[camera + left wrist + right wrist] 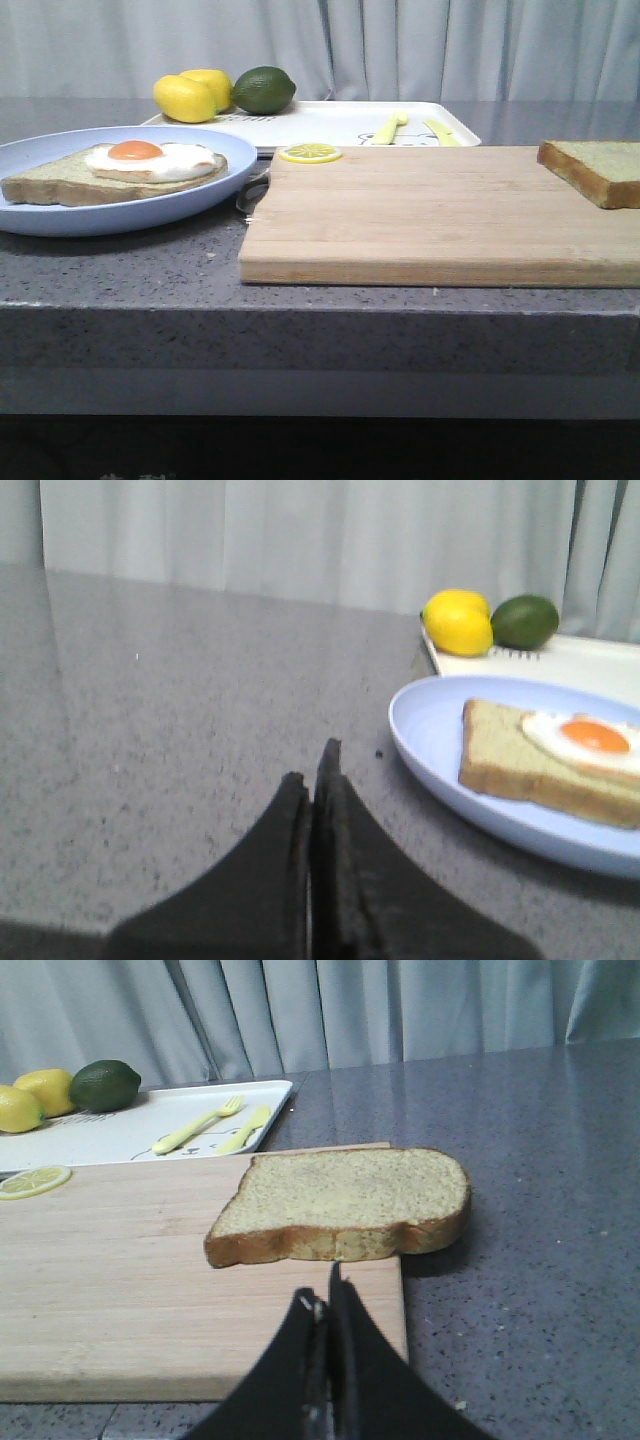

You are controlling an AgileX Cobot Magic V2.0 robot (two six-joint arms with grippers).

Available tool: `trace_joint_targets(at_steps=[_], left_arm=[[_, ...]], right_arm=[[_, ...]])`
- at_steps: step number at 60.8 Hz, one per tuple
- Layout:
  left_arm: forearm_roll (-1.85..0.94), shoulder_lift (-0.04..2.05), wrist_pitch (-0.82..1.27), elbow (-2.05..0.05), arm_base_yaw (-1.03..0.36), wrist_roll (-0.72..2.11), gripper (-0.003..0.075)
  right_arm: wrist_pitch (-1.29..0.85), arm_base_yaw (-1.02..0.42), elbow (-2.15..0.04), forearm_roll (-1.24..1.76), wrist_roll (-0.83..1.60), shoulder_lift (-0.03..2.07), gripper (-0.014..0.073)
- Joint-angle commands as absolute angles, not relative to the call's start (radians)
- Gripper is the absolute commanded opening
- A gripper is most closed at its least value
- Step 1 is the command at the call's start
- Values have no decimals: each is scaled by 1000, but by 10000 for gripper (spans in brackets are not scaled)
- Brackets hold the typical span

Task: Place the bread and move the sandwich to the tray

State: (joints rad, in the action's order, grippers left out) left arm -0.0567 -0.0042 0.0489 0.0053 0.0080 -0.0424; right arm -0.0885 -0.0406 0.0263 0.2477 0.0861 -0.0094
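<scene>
The plain bread (595, 170) lies on the right end of the wooden cutting board (420, 215); in the right wrist view the bread (345, 1203) overhangs the board's edge. The sandwich (115, 172), a bread slice with a fried egg, sits on the light-blue plate (215, 150) at the left, also in the left wrist view (560, 760). The white tray (340, 122) stands behind the board. My left gripper (313, 770) is shut and empty over bare counter beside the plate. My right gripper (322, 1295) is shut and empty just short of the bread. Neither gripper shows in the front view.
Two lemons (192, 95) and an avocado (263, 89) rest on the tray's left end. A yellow fork (390, 128) and knife (440, 131) lie on the tray. A lemon slice (309, 153) sits on the board's back left corner. Grey curtains hang behind the dark counter.
</scene>
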Motion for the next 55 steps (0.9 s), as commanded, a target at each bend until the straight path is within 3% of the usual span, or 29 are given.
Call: trace_joint_targets(at_steps=[1,8,17,27,44,49,55], left_arm=[[-66,-25,-171,4,2,-50,-20],[-66,-23,-234,-41,2,-50,-20],[-38,37,-94,-209,2,-45,-20],[24,252,46,-378,2,-45,-20],[25,558,44,-506,2,-45,-20],[25,568,29,-506,2,-45,-19],[25,568,25,-506,2,-45,13]], right_arm=[[-43,-35,-40,248,90,-26,-60],[-113,-35,-142,248,90,-21,-60],[-233,-35,-325,248,90,56,-60],[-343,-35,-514,248,90,272,-60],[-327,-35,-613,252,90,523,-53],[-331,-35,-613,255,90,532,21],[-337,-35,-613,255,90,532,206]])
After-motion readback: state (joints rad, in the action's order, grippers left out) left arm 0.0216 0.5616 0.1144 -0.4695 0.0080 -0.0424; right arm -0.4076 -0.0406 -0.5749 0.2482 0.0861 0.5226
